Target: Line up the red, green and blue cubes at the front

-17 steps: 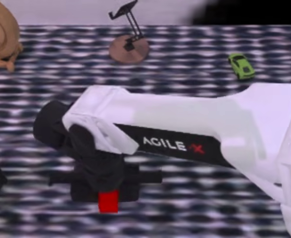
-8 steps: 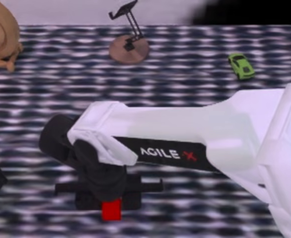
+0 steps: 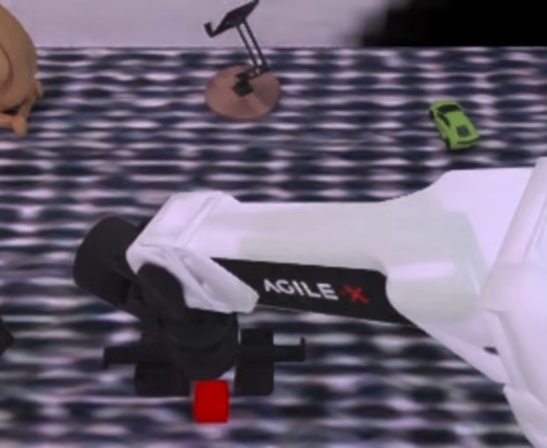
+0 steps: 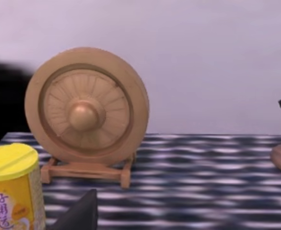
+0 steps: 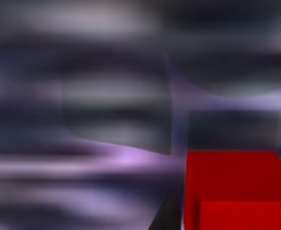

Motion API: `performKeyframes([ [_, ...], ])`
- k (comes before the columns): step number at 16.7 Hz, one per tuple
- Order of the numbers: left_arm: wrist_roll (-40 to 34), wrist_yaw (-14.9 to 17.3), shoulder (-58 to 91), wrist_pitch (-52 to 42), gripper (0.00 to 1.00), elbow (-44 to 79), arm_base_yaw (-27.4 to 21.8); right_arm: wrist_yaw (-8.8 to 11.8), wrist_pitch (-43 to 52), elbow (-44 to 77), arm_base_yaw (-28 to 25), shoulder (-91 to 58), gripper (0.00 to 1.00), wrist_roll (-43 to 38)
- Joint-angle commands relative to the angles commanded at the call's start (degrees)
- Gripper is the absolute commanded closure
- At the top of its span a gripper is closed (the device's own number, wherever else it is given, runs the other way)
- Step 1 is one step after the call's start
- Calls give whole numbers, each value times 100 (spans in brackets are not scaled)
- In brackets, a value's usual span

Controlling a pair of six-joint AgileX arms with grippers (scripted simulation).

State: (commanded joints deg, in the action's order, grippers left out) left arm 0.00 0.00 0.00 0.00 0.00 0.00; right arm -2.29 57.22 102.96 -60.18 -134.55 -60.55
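Right pincer [image 3: 210, 371] spread (fingers apart), red cube [image 3: 210, 400] between

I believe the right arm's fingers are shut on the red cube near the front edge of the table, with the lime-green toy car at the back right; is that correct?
Not quite: the right gripper is open, its fingers standing apart on either side and the red cube sitting free on the table just in front of them, as the top view shows. The cube is indeed near the front edge, and the lime-green toy car is at the back right.
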Motion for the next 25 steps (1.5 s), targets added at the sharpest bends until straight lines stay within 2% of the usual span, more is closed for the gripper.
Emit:
performKeyframes([
  [3, 0, 0, 0, 0, 0, 0, 0, 0, 0, 0, 0, 0, 2, 0],
  [4, 0, 0, 0, 0, 0, 0, 0, 0, 0, 0, 0, 0, 0, 0],
  [13, 0, 0, 0, 0, 0, 0, 0, 0, 20, 20, 8, 6, 0, 1],
  [20, 0, 0, 0, 0, 0, 0, 0, 5, 1231, 871, -65, 326, 0, -27],
  [25, 0, 0, 0, 0, 0, 0, 0, 4, 1330, 951, -35, 364, 0, -20],
])
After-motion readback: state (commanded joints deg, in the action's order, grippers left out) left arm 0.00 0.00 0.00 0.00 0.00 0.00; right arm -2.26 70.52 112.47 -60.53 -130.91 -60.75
